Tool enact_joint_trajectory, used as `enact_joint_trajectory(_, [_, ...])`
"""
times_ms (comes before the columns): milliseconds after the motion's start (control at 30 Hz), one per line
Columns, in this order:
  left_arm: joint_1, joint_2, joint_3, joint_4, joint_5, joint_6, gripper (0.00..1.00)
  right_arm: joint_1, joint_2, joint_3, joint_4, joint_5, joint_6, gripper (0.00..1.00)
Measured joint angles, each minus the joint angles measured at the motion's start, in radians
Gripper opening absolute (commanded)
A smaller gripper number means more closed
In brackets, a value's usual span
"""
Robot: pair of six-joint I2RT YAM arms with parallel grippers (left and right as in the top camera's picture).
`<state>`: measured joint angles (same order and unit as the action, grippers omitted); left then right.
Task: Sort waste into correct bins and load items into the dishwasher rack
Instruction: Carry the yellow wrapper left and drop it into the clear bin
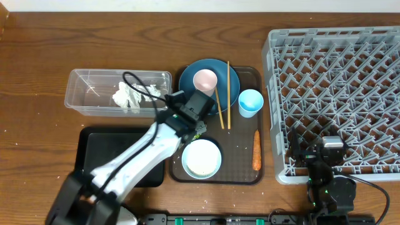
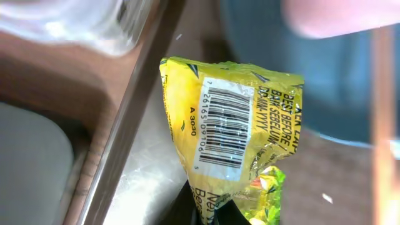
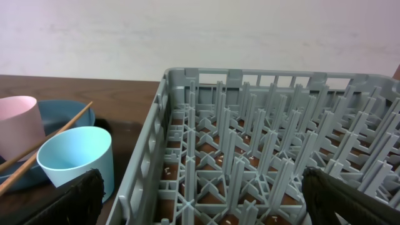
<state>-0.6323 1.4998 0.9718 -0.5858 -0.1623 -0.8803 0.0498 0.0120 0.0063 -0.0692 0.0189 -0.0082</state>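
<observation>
Left gripper [image 2: 209, 209], at the bottom edge of its wrist view: the dark fingers are pressed together on the lower end of the yellow-green snack wrapper [image 2: 232, 128]. The wrapper stands out beyond the fingertips, barcode panel facing the camera. Under it lies the left part of the brown serving tray [image 1: 240, 140], and the dark blue plate [image 2: 337, 87] sits just beyond. Farther off on the left are the clear tub [image 1: 119, 73], which holds crumpled white paper [image 1: 130, 95], and the black tray [image 1: 119, 156]. The step in hand appears to be waste sorting, with the wrapper grasped but not yet binned. The next move calls for a lift clear of the tray rim and a carry leftward to a bin. Right gripper [image 3: 206, 209]: fingers spread wide and empty, at the front edge of the dishwasher rack [image 3: 250, 156].
</observation>
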Motion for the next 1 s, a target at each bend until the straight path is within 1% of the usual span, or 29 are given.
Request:
enact_joint_trajectory(133, [0.0,-0.137,0.0,0.007,-0.036,0.051,0.06,0.0,0.0,0.0,0.0,0.0,0.0,0.99])
enact_joint_trajectory(267, [0.001,-0.235,0.0,0.029,-0.181,0.074,0.06,0.0,0.0,0.0,0.0,0.0,0.0,0.99])
enact_joint_trajectory(367, [0.009,-0.254,0.0,0.051,-0.297,0.078,0.06,0.0,0.0,0.0,0.0,0.0,0.0,0.99])
enact_joint_trajectory(467, [0.037,-0.241,0.0,0.06,-0.386,0.085,0.07,0.0,0.0,0.0,0.0,0.0,0.0,0.99])
enact_joint_trajectory(567, [0.084,-0.209,0.0,0.079,-0.439,0.092,0.09,0.0,0.0,0.0,0.0,0.0,0.0,0.99])
enact_joint_trajectory(767, [0.206,-0.108,0.0,0.138,-0.476,0.093,0.11,0.0,0.0,0.0,0.0,0.0,0.0,0.99])
enact_joint_trajectory(867, [0.26,-0.06,0.0,0.153,-0.477,0.097,0.17,0.0,0.0,0.0,0.0,0.0,0.0,0.99])
enact_joint_trajectory(900, [0.273,-0.045,0.0,0.161,-0.476,0.098,0.21,0.0,0.0,0.0,0.0,0.0,0.0,0.99])
enact_joint_trajectory(967, [0.295,-0.02,0.0,0.172,-0.47,0.099,0.25,0.0,0.0,0.0,0.0,0.0,0.0,0.99])
enact_joint_trajectory(1000, [0.303,-0.011,0.0,0.174,-0.465,0.099,0.3,0.0,0.0,0.0,0.0,0.0,0.0,0.99])
